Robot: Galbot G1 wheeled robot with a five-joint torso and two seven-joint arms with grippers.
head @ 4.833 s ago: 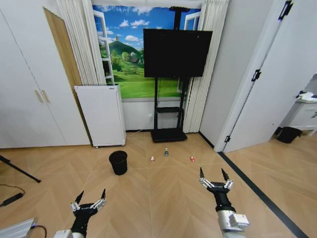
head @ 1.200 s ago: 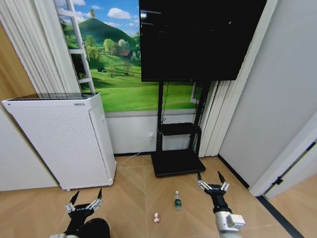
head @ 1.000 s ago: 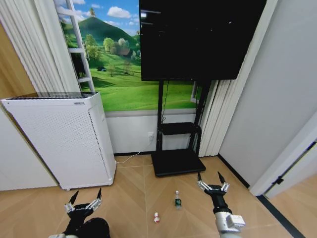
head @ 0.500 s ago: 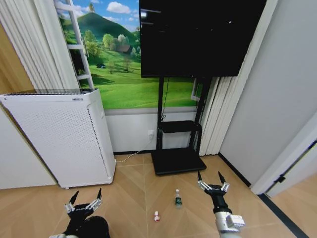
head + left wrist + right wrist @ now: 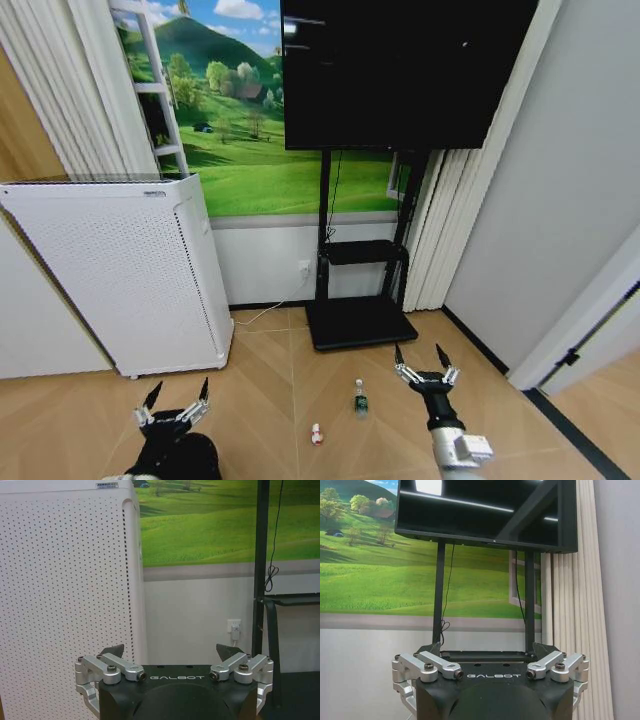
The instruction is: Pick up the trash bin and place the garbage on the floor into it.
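Both grippers, left [image 5: 177,402] and right [image 5: 421,364], are held spread wide; the bottle [image 5: 359,396] could be toppled if driven past.

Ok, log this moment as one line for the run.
left gripper open above trash bin | right gripper open, empty | bottle on floor

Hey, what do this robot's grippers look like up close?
Both the left gripper and the right gripper have a black body lettered GALBOT, silver metal linkages with dark screws, and pointed black fingertips. The right arm carries a white-grey wrist block.
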